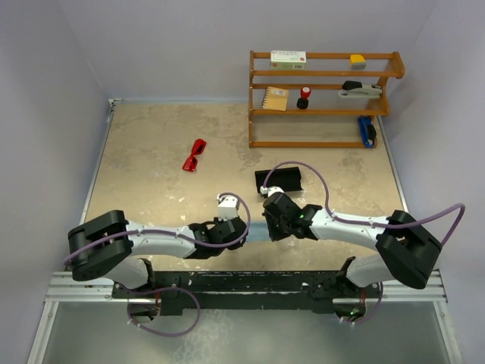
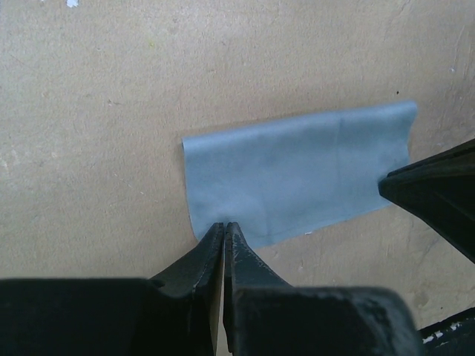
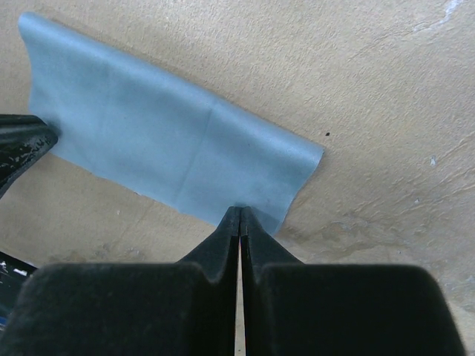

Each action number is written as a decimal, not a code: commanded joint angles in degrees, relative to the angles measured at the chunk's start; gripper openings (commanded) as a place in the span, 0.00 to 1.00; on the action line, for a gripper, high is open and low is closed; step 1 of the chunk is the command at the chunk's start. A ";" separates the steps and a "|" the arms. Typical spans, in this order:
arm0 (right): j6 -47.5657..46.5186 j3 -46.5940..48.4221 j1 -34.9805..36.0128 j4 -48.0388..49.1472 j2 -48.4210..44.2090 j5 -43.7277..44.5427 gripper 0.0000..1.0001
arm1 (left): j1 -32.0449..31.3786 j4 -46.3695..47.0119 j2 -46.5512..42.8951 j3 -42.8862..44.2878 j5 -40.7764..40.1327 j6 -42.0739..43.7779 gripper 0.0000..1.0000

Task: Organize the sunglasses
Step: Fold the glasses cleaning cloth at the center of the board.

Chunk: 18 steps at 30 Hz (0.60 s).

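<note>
The red sunglasses (image 1: 195, 155) lie folded on the tan table at left of centre, well beyond both arms. A black oblong case (image 1: 279, 180) sits just past the right arm's wrist. My left gripper (image 1: 241, 227) and right gripper (image 1: 271, 225) meet near the table's front middle. In the left wrist view a light blue cloth (image 2: 297, 174) lies folded flat, and the left gripper (image 2: 224, 226) is shut on its near corner. The right gripper (image 3: 241, 211) pinches the opposite corner of the same cloth (image 3: 163, 141). From above, the cloth is mostly hidden under the two wrists.
A wooden shelf (image 1: 326, 98) stands at the back right, holding a box, a notebook, a small red-capped bottle and a few other items. Purple-grey walls close the table on three sides.
</note>
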 commanded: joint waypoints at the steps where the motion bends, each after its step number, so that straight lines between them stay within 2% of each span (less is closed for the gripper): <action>1: 0.82 -0.39 0.26 0.08 0.83 -0.15 0.00 | -1.22 1.97 0.36 -0.75 0.00 -1.70 0.00; 18: 1.03 -0.49 0.26 -0.19 1.55 0.37 0.00 | -4.61 0.92 1.18 -0.11 -1.19 -3.32 0.00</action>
